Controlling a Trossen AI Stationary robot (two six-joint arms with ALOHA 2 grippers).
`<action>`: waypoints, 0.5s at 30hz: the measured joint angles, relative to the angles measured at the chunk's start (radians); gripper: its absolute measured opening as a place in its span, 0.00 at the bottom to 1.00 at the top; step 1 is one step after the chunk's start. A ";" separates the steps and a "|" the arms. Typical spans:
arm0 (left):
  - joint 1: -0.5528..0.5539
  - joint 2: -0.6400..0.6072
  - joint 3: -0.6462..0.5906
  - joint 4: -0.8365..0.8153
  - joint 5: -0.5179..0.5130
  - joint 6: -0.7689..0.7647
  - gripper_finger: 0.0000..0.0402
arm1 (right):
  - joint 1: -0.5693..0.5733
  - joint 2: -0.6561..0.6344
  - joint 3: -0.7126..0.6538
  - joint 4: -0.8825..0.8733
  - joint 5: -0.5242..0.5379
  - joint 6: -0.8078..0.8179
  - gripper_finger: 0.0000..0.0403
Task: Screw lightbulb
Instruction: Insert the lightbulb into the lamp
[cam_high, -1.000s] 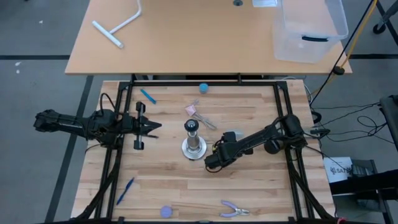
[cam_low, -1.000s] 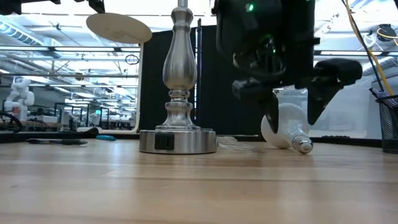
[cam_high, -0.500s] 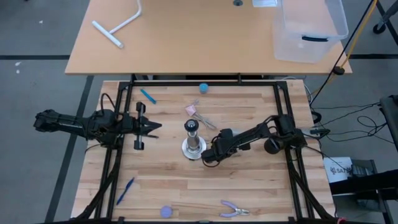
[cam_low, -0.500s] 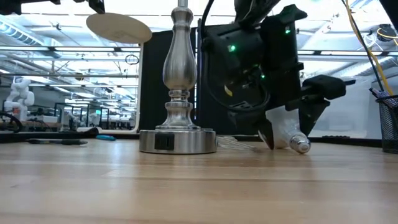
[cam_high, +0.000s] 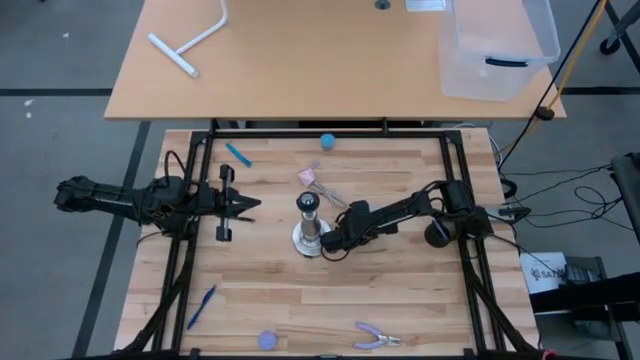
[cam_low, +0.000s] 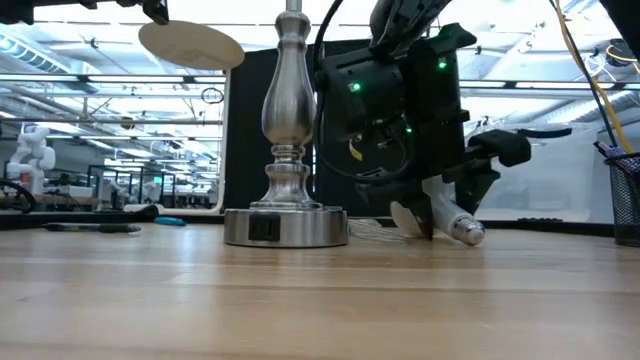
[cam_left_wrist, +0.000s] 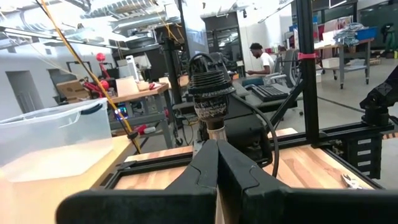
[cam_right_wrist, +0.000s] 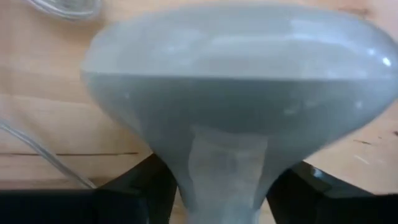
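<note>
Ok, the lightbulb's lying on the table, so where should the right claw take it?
Grip the lightbulb at its narrow taper between globe and screw neck, coming from above across its length. It lies on its side beside the lamp stand, and the right claw already straddles that taper.

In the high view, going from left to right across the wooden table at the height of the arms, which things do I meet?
Left end effector → silver stand → right end effector, which covers the lightbulb in this view.
</note>
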 joint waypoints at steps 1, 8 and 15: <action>0.000 0.000 0.000 0.000 0.000 0.000 0.00 | -0.001 0.000 0.000 0.005 0.005 -0.002 0.46; 0.000 0.000 0.000 -0.008 0.000 0.000 0.00 | -0.006 0.000 0.000 0.035 0.042 -0.020 0.43; 0.000 0.000 0.000 -0.008 0.000 -0.004 0.00 | -0.006 -0.001 0.000 0.035 0.111 -0.018 0.43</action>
